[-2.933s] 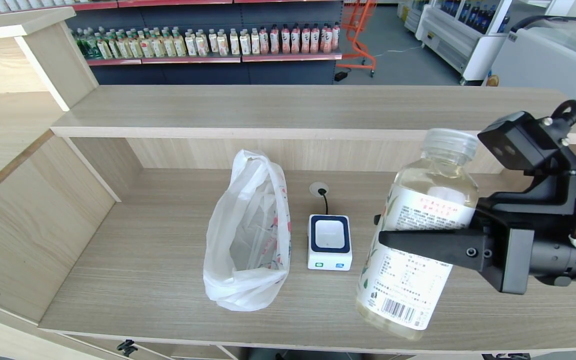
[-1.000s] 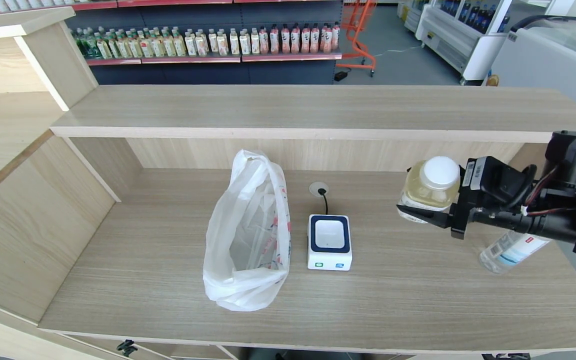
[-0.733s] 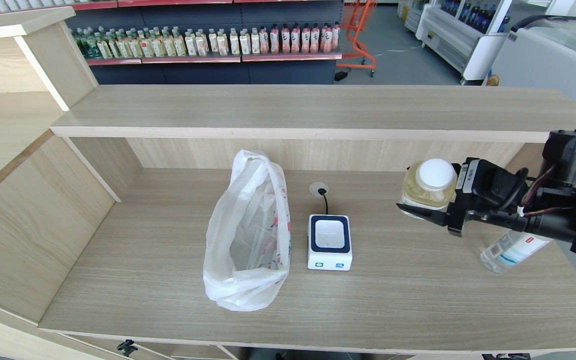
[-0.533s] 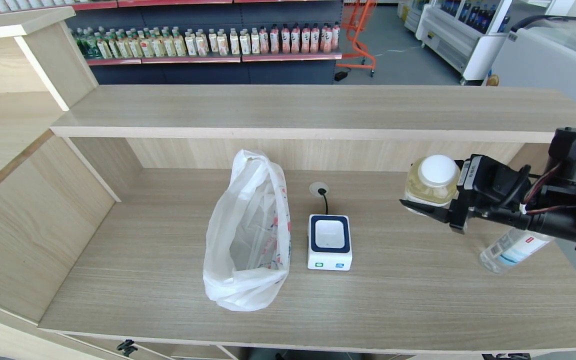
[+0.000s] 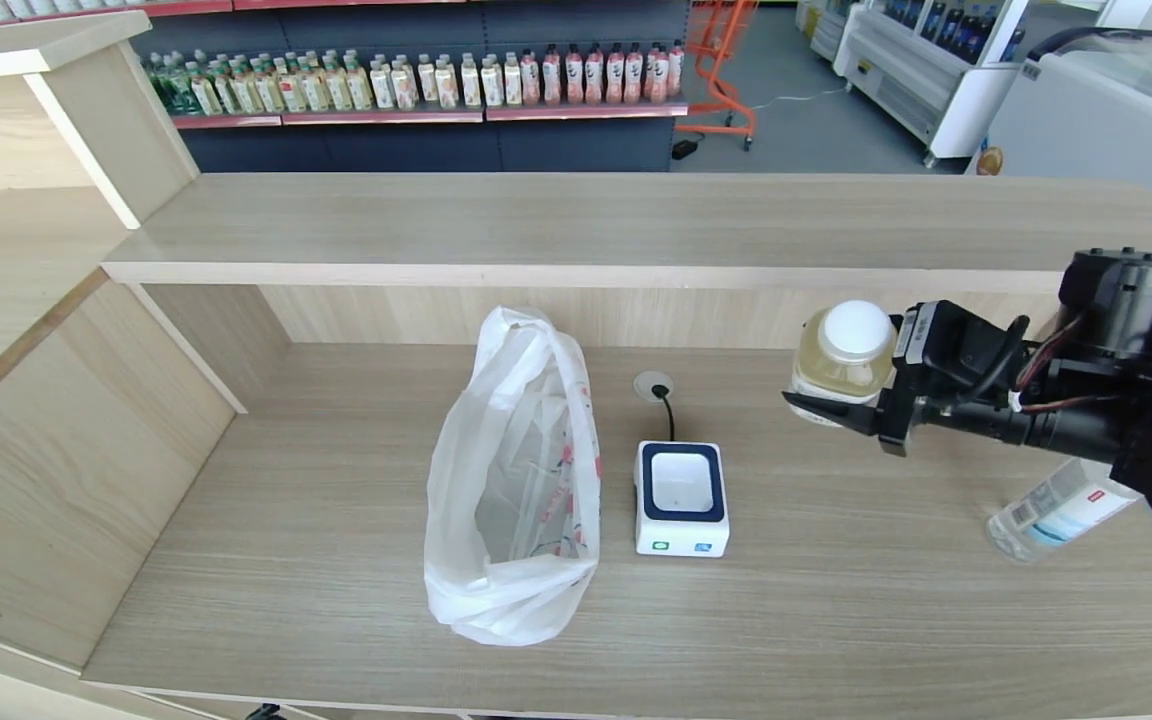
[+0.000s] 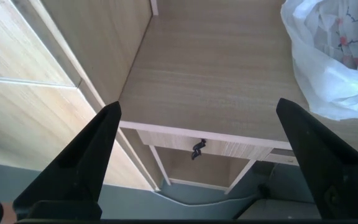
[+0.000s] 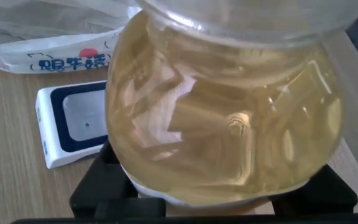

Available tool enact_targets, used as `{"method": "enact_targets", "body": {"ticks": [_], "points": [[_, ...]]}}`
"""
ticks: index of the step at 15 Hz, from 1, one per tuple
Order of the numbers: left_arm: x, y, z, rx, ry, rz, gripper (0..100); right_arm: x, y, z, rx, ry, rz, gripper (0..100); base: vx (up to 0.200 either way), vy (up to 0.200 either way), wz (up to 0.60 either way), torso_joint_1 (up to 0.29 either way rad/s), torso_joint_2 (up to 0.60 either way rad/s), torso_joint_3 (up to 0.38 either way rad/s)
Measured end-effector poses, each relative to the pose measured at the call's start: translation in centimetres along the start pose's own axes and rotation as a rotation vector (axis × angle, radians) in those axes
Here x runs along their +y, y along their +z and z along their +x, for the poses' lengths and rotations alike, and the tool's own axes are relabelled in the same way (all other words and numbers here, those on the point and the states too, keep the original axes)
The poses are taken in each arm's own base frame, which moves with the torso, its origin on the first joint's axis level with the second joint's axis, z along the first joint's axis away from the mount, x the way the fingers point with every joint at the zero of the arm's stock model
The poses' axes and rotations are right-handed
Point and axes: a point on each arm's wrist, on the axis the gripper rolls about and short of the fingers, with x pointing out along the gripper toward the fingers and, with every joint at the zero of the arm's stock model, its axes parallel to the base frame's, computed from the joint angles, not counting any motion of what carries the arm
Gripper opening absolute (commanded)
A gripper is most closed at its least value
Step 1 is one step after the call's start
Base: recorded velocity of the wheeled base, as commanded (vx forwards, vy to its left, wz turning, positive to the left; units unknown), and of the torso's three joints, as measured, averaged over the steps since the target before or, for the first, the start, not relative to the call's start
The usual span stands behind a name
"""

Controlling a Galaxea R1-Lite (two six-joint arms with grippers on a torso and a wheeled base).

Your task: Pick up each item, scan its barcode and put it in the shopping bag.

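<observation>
My right gripper (image 5: pixel 829 392) is shut on a clear bottle (image 5: pixel 841 356) of yellowish drink with a white cap. It holds the bottle roughly upright above the right half of the counter, to the right of the white and navy barcode scanner (image 5: pixel 681 497). In the right wrist view the bottle (image 7: pixel 222 106) is very close, with the scanner (image 7: pixel 76 122) beyond it. The white plastic shopping bag (image 5: pixel 518 478) stands open just left of the scanner. My left gripper (image 6: pixel 197 109) hangs open near the counter's front edge, with a corner of the bag (image 6: pixel 335 59) in its view.
A second clear bottle (image 5: pixel 1056 508) with a blue and white label lies on the counter at the far right, under my right arm. A raised wooden ledge (image 5: pixel 636 225) runs along the back, and a side wall (image 5: pixel 66 470) closes the left.
The bottle was held up close to the head camera with its barcode showing; it now sits lower and has drifted slightly left toward the scanner. The head camera has shifted a little.
</observation>
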Motion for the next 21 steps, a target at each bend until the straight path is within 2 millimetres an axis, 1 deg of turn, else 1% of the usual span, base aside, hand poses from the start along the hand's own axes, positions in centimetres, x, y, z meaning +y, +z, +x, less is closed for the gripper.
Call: {"method": "enact_targets", "body": {"ticks": [2, 6, 8, 10, 12, 14, 16, 21], "points": [[0.0, 0.0, 0.0, 0.0, 0.001, 0.0, 100, 0.4, 0.4, 1.0, -0.036, 0.023, 0.052, 0, 0.0, 0.0, 0.0, 0.0, 0.0, 0.0], [0.0, 0.0, 0.0, 0.0, 0.0, 0.0, 100, 1.8, -0.1, 2.3, -0.057, 0.093, 0.083, 0, 0.0, 0.0, 0.0, 0.0, 0.0, 0.0], [0.0, 0.0, 0.0, 0.0, 0.002, 0.0, 100, 2.4, -0.7, 2.4, -0.053, 0.121, 0.1, 0, 0.0, 0.0, 0.0, 0.0, 0.0, 0.0], [0.0, 0.0, 0.0, 0.0, 0.001, 0.0, 100, 3.4, -1.3, 2.7, -0.079, 0.174, 0.087, 0, 0.0, 0.0, 0.0, 0.0, 0.0, 0.0], [0.0, 0.0, 0.0, 0.0, 0.001, 0.0, 100, 3.8, -2.6, 2.5, -0.085, 0.201, 0.071, 0, 0.0, 0.0, 0.0, 0.0, 0.0, 0.0], [0.0, 0.0, 0.0, 0.0, 0.001, 0.0, 100, 4.2, -3.4, 2.7, -0.107, 0.229, 0.051, 0, 0.0, 0.0, 0.0, 0.0, 0.0, 0.0], [0.0, 0.0, 0.0, 0.0, 0.001, 0.0, 100, 4.3, -4.2, 3.3, -0.167, 0.26, -0.006, 0, 0.0, 0.0, 0.0, 0.0, 0.0, 0.0], [0.0, 0.0, 0.0, 0.0, 0.001, 0.0, 100, 4.6, -6.4, 5.5, -0.219, 0.291, -0.071, 0, 0.0, 0.0, 0.0, 0.0, 0.0, 0.0]]}}
